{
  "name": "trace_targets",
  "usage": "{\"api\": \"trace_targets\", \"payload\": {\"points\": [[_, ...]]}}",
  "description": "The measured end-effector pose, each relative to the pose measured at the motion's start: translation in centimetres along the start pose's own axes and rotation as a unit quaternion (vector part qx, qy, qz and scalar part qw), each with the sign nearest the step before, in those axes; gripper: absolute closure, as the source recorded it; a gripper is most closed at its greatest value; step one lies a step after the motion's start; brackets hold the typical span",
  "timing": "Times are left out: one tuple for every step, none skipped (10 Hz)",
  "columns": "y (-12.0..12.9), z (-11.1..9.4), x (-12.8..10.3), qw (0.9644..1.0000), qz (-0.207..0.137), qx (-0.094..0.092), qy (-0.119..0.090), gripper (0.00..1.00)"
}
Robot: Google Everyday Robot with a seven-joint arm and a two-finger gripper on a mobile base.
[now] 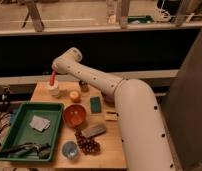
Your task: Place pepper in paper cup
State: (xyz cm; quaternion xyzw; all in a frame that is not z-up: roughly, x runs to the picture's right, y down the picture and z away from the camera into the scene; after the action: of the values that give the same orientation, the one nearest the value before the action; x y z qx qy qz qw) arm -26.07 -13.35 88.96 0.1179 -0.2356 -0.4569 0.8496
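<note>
The slender red-orange pepper [53, 78] hangs upright from my gripper [54, 71] at the table's far left. Its lower tip is just above or at the mouth of the small white paper cup [54, 91], which stands on the wooden table [111, 145]. My arm reaches from the right across the back of the table to that spot. The gripper is shut on the pepper's top.
A round orange-yellow fruit [74, 96] and a small dark jar [83, 86] stand right of the cup. An orange bowl [74, 115], green sponge [96, 104], grapes [87, 144], blue cup [70, 149] and green tray [29, 129] with utensils fill the front.
</note>
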Motion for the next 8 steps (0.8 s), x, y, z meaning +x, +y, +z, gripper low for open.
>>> {"api": "trace_targets", "payload": {"points": [[0.0, 0.2, 0.2, 1.0000, -0.001, 0.003, 0.001, 0.98], [0.1, 0.5, 0.4, 0.9999, -0.004, 0.011, 0.000, 0.98], [0.1, 0.8, 0.3, 0.9998, -0.006, 0.017, -0.002, 0.98], [0.1, 1.2, 0.3, 0.9997, -0.012, 0.021, -0.005, 0.98], [-0.1, 1.6, 0.2, 0.9996, -0.017, 0.023, -0.008, 0.98], [-0.1, 2.0, 0.2, 0.9994, -0.021, 0.023, -0.011, 0.98], [-0.1, 2.3, 0.2, 0.9994, -0.023, 0.024, -0.013, 0.98], [0.0, 2.5, 0.2, 0.9993, -0.024, 0.023, -0.015, 0.98]]}}
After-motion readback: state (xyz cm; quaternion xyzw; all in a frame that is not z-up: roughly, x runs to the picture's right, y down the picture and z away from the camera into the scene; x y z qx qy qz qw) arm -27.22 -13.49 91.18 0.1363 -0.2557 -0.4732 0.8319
